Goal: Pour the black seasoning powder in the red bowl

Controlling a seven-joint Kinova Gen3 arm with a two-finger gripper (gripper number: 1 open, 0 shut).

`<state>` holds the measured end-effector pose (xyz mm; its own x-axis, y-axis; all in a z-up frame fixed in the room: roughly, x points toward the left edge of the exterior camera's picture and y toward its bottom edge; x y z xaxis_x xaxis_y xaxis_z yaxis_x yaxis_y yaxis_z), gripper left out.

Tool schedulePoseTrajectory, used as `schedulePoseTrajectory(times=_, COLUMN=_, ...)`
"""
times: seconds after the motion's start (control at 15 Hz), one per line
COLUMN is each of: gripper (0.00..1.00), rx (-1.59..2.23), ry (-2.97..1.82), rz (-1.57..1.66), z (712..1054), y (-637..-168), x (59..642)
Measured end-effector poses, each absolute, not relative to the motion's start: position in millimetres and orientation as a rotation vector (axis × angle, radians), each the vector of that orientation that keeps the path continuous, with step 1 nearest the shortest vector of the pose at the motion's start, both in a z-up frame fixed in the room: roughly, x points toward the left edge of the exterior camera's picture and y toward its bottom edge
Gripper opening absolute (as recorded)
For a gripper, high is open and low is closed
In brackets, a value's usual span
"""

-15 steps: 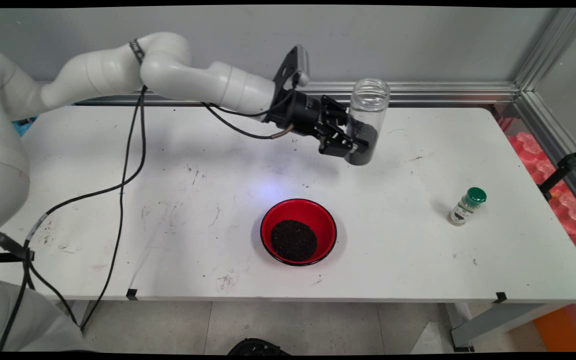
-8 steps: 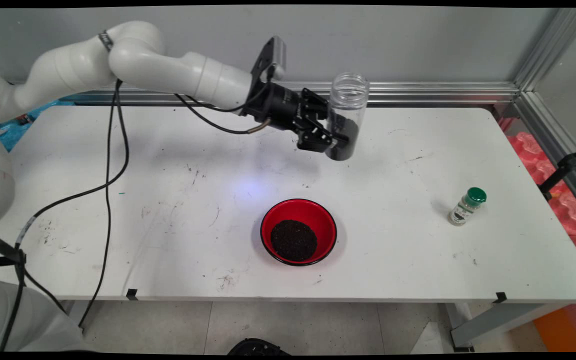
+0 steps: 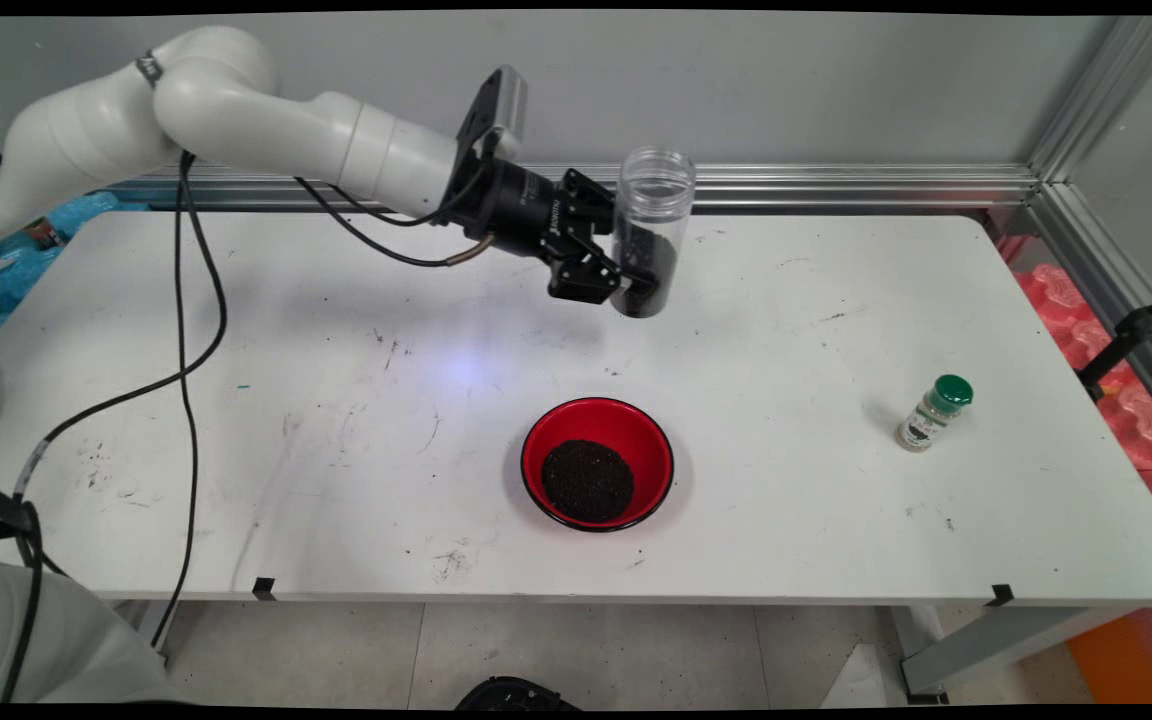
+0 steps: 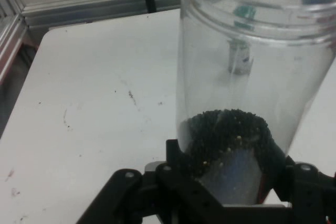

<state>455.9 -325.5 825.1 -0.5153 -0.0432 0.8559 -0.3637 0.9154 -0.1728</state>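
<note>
From the main view, my gripper (image 3: 626,285) is clamping the lower part of a clear open jar (image 3: 648,232), holding it upright above the white table (image 3: 356,400), with dark grains filling its bottom. A red bowl (image 3: 597,463) of the same grains is sitting nearer the front edge, well apart, and a green-capped shaker (image 3: 932,413) is standing far to the right.

From the hand view, the jar (image 4: 252,77) is rising between my fingers (image 4: 176,156), the grains heaped at its base, with bare table (image 4: 94,103) and an aluminium rail (image 4: 100,6) lying beyond.

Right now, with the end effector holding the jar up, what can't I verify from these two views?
- The label text on the small green-capped bottle: too small in the main view, smeared through the clear jar in the hand view.
- The red bowl: absent from the hand view.
- What the dark granules are.
- The end effector contact: the jar covers the far finger.
</note>
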Motion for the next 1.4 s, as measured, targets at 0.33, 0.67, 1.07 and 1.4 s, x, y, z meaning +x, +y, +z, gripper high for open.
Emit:
schedulePoseTrajectory(times=0.33, gripper=0.0, rx=0.219, ry=-2.129, rz=0.452, z=828, y=-316, x=470)
schedulePoseTrajectory(times=0.67, gripper=0.0, rx=0.124, ry=-2.173, rz=0.503, z=827, y=-311, x=478)
schedulePoseTrajectory(times=1.07, gripper=0.0, rx=-0.013, ry=-2.216, rz=0.579, z=824, y=-305, x=481)
schedulePoseTrajectory(times=1.4, gripper=0.0, rx=-0.114, ry=-2.239, rz=0.63, z=821, y=-302, x=479)
